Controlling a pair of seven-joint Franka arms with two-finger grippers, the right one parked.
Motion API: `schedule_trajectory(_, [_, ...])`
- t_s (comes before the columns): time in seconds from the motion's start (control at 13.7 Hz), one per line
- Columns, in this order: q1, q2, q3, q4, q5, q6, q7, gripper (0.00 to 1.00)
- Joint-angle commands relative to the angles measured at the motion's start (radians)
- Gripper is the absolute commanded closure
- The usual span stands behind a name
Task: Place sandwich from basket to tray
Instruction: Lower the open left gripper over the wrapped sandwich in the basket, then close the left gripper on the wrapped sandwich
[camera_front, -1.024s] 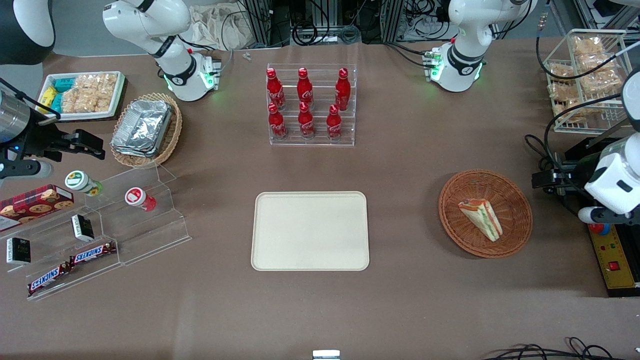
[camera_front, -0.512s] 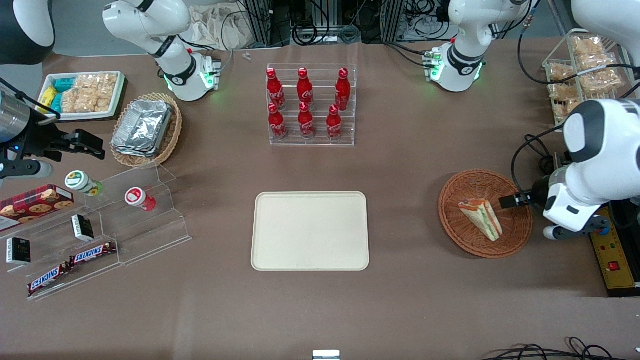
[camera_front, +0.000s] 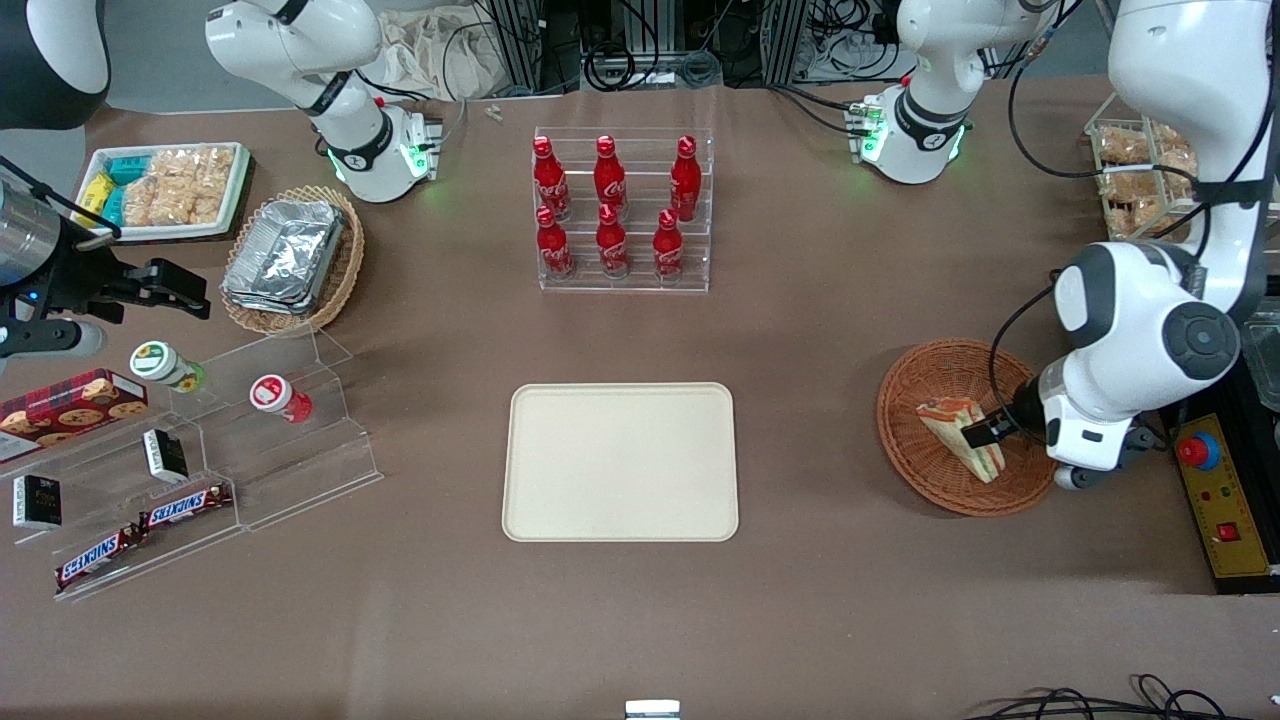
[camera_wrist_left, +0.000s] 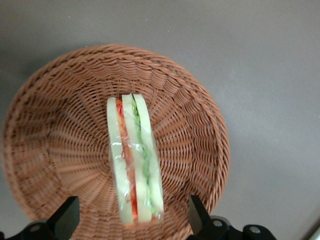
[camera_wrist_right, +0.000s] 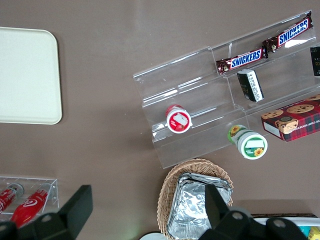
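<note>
The sandwich (camera_front: 955, 431) is a pale wedge with orange-red and green layers, wrapped in clear film. It lies in the round reddish-brown wicker basket (camera_front: 930, 370) toward the working arm's end of the table. My left gripper (camera_front: 985, 432) hovers over the basket, above the sandwich's wide end. In the left wrist view the gripper (camera_wrist_left: 131, 220) is open, its black fingers (camera_wrist_left: 67, 216) standing wide on either side of the sandwich (camera_wrist_left: 134, 160), not touching it, over the basket (camera_wrist_left: 60, 125). The cream-beige tray (camera_front: 620, 462) lies bare at the table's middle.
A clear rack of red cola bottles (camera_front: 610, 210) stands farther from the front camera than the tray. A yellow control box (camera_front: 1225, 510) lies beside the basket at the table's edge. A wire rack of snack packets (camera_front: 1140, 165) stands near the working arm's base.
My left arm has swung in from the table's edge toward the basket. The gripper now hangs over the sandwich; a second ago it was clear of the basket. The sandwich has not moved.
</note>
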Motion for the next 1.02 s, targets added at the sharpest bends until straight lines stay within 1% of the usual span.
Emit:
schedule_trajectory(0.0, [0.005,-0.006,-0.001,-0.088,-0.005,0.114,-0.028,0.02])
schedule_trajectory(0.22, [0.006,0.026,0.001,-0.091,-0.004,0.141,-0.028,0.04])
schedule_trajectory(0.29, [0.006,0.037,0.001,-0.092,-0.004,0.142,-0.031,0.06])
schedule_trajectory(0.44, [0.006,0.050,0.001,-0.095,-0.004,0.154,-0.031,0.15])
schedule_trajectory(0.51, [0.006,0.049,0.001,-0.094,-0.002,0.153,-0.027,0.27])
schedule_trajectory(0.59, [0.006,0.041,0.001,-0.094,-0.002,0.147,-0.026,0.49])
schedule_trajectory(0.66, [0.006,0.032,0.001,-0.092,-0.002,0.139,-0.023,0.66])
schedule_trajectory(0.73, [0.006,0.021,0.001,-0.083,-0.002,0.113,-0.023,0.81])
schedule_trajectory(0.8, [0.005,0.002,0.001,-0.074,0.004,0.054,-0.023,1.00])
schedule_trajectory(0.95, [0.000,-0.041,-0.004,-0.004,0.006,-0.119,-0.025,1.00])
